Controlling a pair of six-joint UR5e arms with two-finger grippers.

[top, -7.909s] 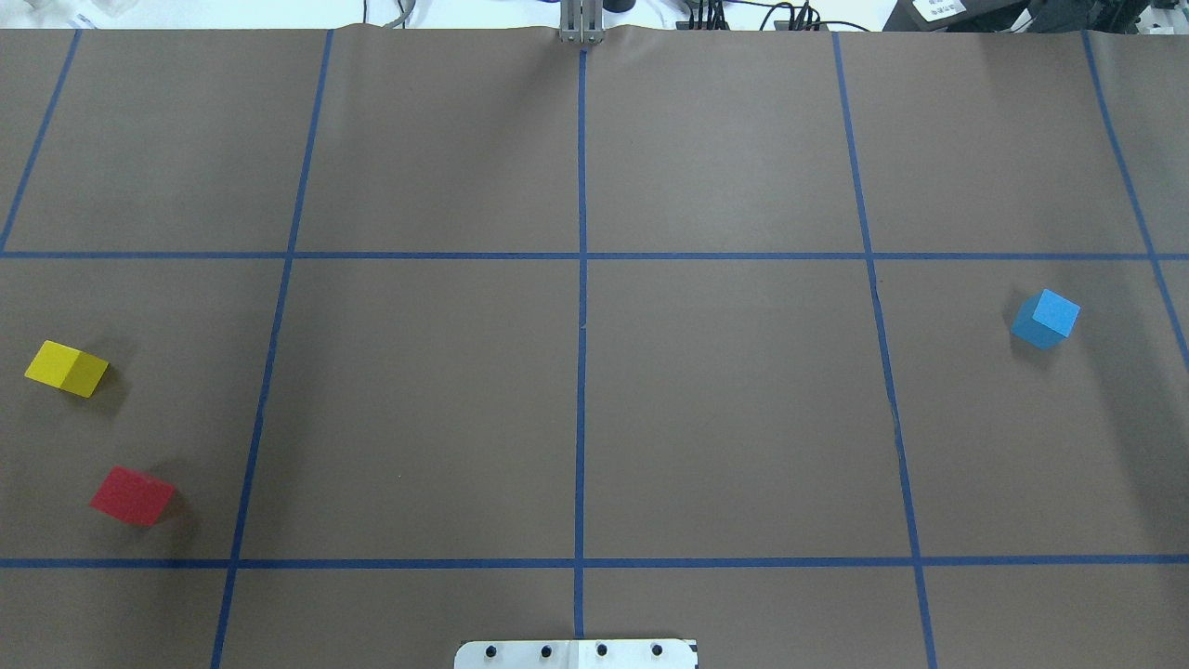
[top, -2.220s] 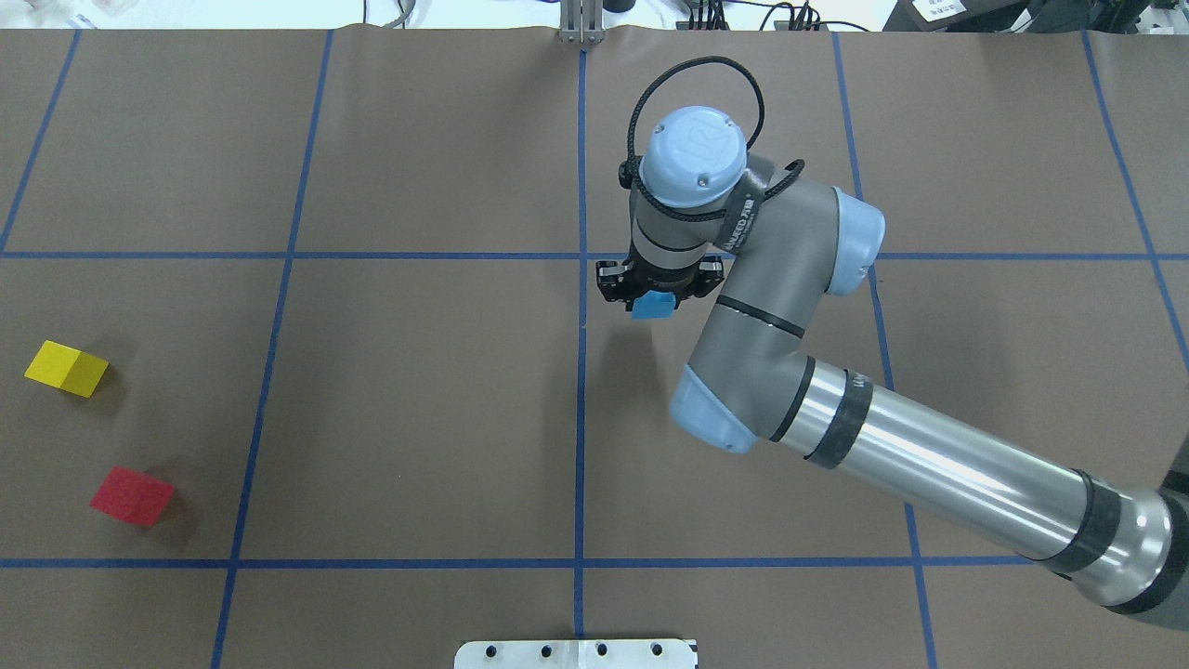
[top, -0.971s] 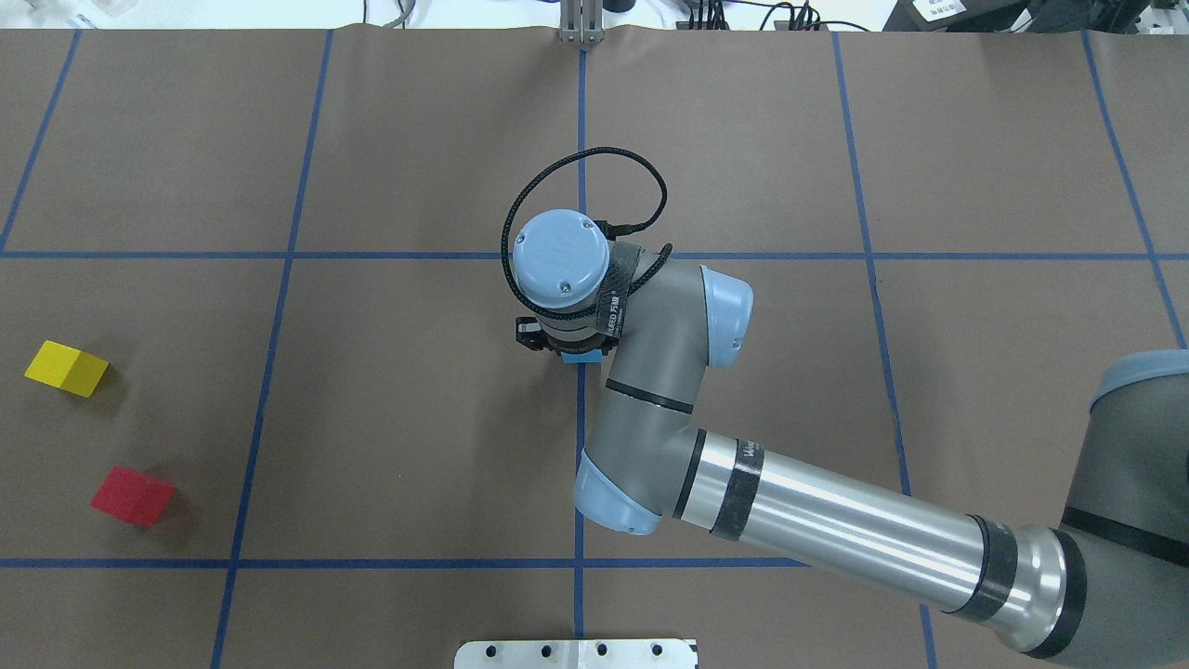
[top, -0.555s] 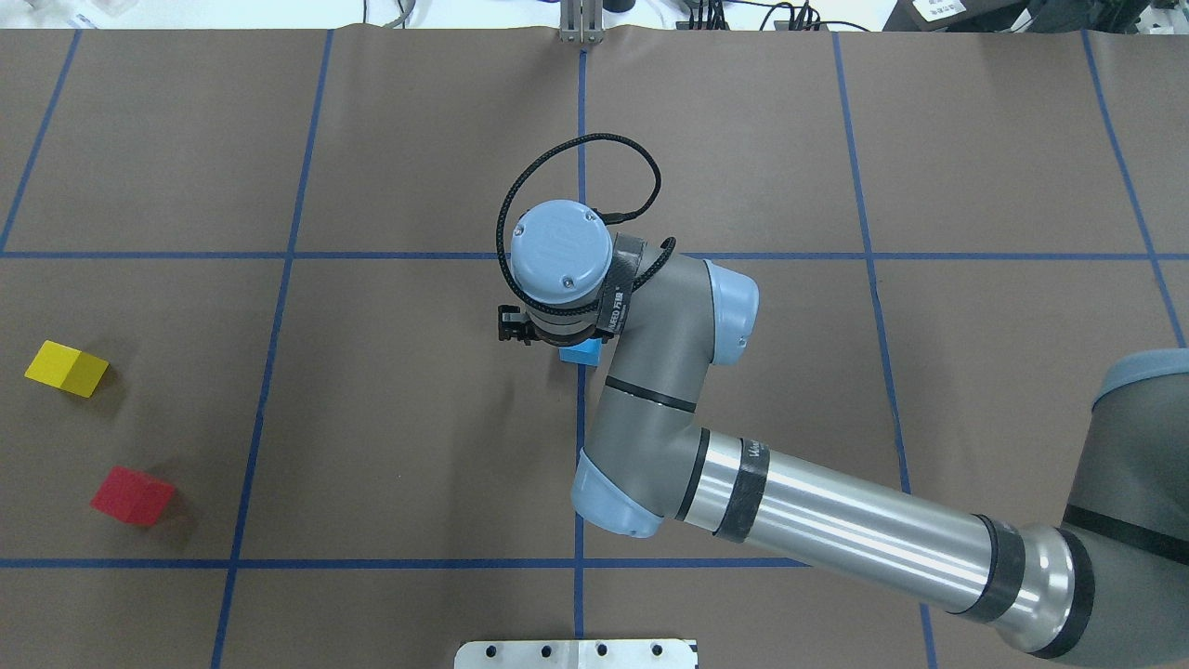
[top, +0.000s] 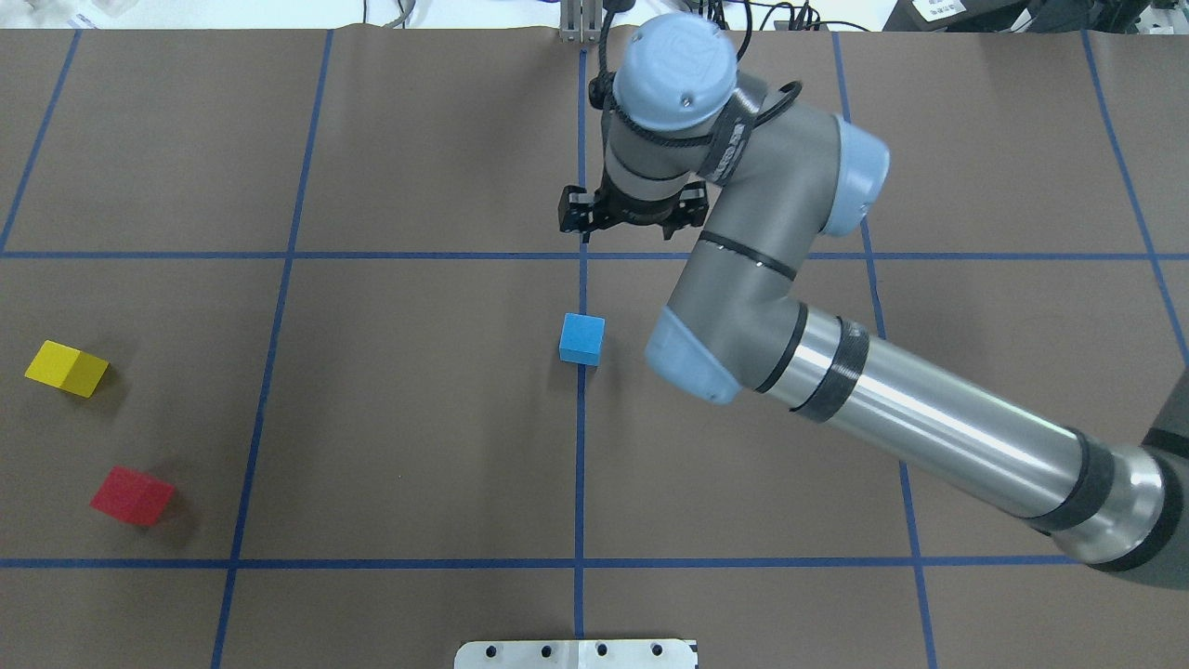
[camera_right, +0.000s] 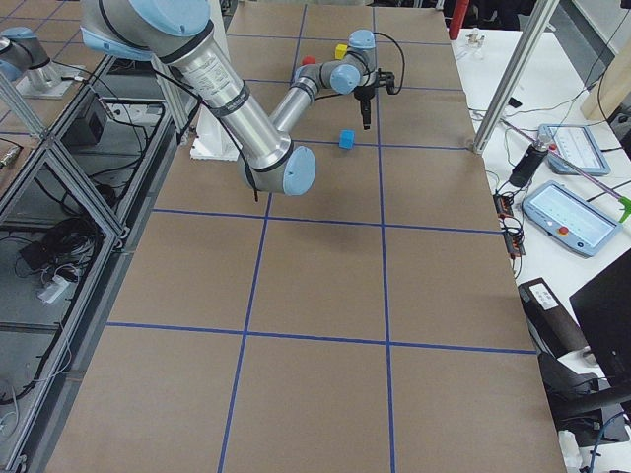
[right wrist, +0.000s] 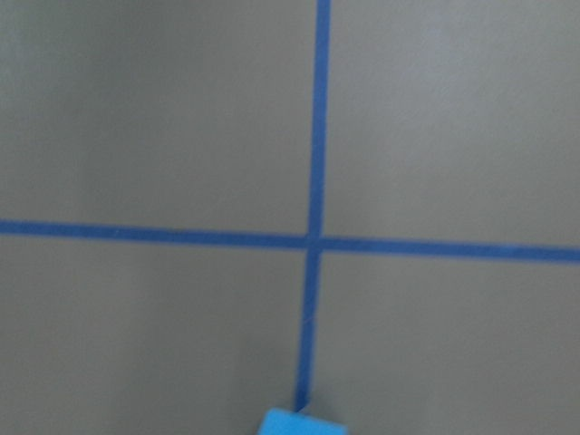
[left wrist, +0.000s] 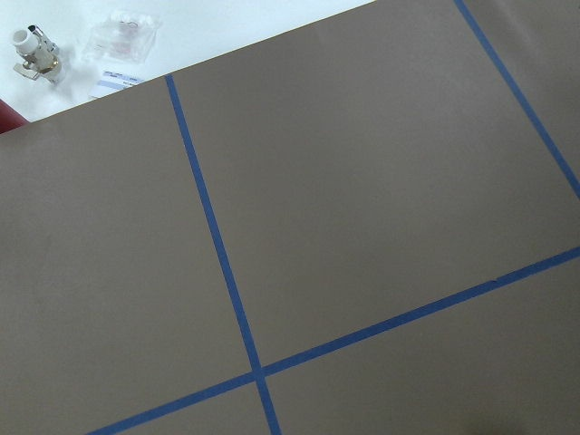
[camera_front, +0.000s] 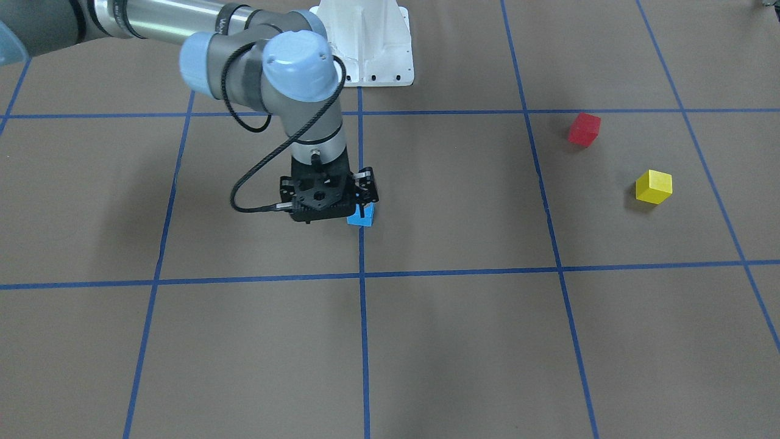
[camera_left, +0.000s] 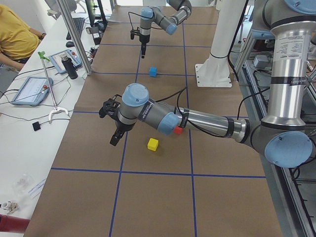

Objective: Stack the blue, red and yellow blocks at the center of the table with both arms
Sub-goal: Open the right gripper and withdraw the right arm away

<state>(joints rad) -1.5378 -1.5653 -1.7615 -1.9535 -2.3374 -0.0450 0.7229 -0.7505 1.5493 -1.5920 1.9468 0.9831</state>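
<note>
Brown paper covers the table [top: 418,418] I am working over, ruled into big cells by blue tape lines [top: 279,372]. My right arm [top: 929,437] comes in from the lower right of the overhead view and bends up toward the top centre. My left arm [camera_left: 207,121] I see only in the left side view, stretched across the middle of that frame. The right gripper [top: 629,223] shows at upper centre of the overhead view, against the crossing of the central vertical line and the upper horizontal one, its fingers spread with nothing between them. The left gripper [camera_left: 113,134] sits left of centre in the side view, just left of the yellow block there, and I cannot tell from that angle whether it is spread or closed. The blue block [top: 582,337] lies flat on the paper at mid-frame, on the central vertical line, below the right gripper in the picture and clear of it. In the right wrist view only its top edge shows, at the bottom of the frame. The yellow block [top: 65,368] and red block [top: 132,495] lie at the far left edge, yellow above red, well apart from the blue one.
</note>
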